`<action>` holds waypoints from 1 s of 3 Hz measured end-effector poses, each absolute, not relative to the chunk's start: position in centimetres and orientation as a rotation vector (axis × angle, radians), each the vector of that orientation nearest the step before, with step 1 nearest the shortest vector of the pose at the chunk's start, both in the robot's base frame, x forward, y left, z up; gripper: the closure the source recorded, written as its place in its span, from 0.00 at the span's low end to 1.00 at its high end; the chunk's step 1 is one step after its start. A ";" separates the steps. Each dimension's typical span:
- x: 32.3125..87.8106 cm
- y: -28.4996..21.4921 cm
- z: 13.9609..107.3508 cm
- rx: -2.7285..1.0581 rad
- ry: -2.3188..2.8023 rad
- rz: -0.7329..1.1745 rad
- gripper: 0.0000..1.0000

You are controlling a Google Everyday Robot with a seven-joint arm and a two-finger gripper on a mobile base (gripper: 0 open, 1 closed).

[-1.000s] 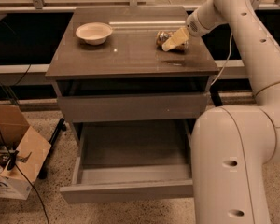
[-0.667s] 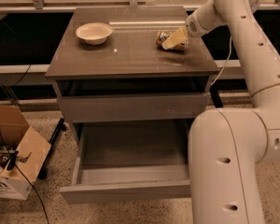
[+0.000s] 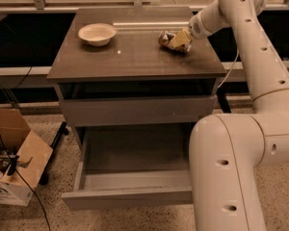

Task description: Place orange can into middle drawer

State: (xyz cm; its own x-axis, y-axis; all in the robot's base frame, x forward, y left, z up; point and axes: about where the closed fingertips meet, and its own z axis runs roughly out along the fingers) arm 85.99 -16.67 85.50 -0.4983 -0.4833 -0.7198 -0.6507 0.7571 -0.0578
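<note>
**Findings: can on the cabinet top, gripper at the can**

We find the small shiny orange-gold and dark brown drink can (image 3: 165, 38) lying on its side on the top of the dark grey-brown cabinet (image 3: 135, 59), in the rear right part of that surface. It is not in any drawer.

The robot's pale yellow two-finger gripper (image 3: 180, 39) is at the can's right side and overlaps it in the camera view. We cannot tell whether it grips the can or merely rests against it. The jointed white robot arm (image 3: 262, 61) reaches the gripper from the right, bending down over the cabinet's right rear corner. Its thick lower segment (image 3: 226, 177) fills the foreground at right and hides the right end of the drawers.

A shallow white round bowl (image 3: 97, 33) stands upright on the rear left part of the same top, well apart from the can.

Under the top we note a dark gap, and below it a shut grey drawer front (image 3: 135, 110). Beneath that, a grey drawer (image 3: 130, 196) is pulled out toward the camera. The part of its inside that we can see holds nothing.

On the speckled floor to the left, an open brown cardboard box (image 3: 24, 153) sits beside the cabinet, with black cables (image 3: 24, 189) trailing around it.
</note>
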 end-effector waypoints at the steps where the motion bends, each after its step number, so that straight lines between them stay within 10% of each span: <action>1: 85.7 -16.3 85.9 -0.861 2.188 0.295 0.89; 3: 82.0 -13.7 96.6 -1.070 2.076 0.119 1.00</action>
State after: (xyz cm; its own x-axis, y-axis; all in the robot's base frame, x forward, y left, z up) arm 81.97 -13.67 96.61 -0.3401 -0.6517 -0.6779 -0.7251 0.6408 -0.2522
